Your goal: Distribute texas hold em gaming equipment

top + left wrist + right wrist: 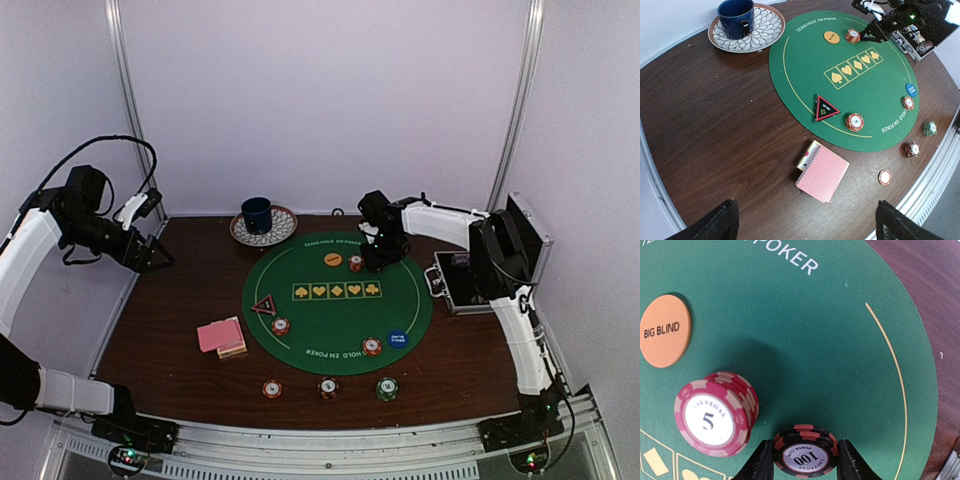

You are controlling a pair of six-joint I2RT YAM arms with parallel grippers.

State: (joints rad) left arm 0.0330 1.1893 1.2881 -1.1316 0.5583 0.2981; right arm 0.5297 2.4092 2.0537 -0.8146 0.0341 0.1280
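Right jaws: closed on a black-and-red 100 chip stack (806, 456), one finger pressing each side of its rim.
Held stack, place: over the far part of the green mat (815, 340), just beside a red 5 chip stack (714, 412) but not touching it. The wrist view does not show whether it already rests on the felt.
Held stack, pointing: face up but tilted, with the printed "100" toward the wrist camera. Its axis leans off upright. Being round, it has no long axis across the mat.
Near neighbours: the orange Big Blind disc (665, 331) lies flat on the mat beyond the 5 stack.
Step in hand: probably setting this stack down at the mat's far seat, beside the blind disc and the 5 stack.
Next move calls for: lowering it flat, spreading the jaws only a little, then rising straight up, because the 5 stack is close on one side.
Left jaws: wide apart and holding nothing, raised well off the mat's left side.
Further out: the triangle marker (826, 108) lies inside the mat's left rim. The pink-backed cards (822, 173) lie on the tabletop (715, 125) just outside that rim.
Outermost: three chip stacks (912, 149) sit off the mat's near rim.
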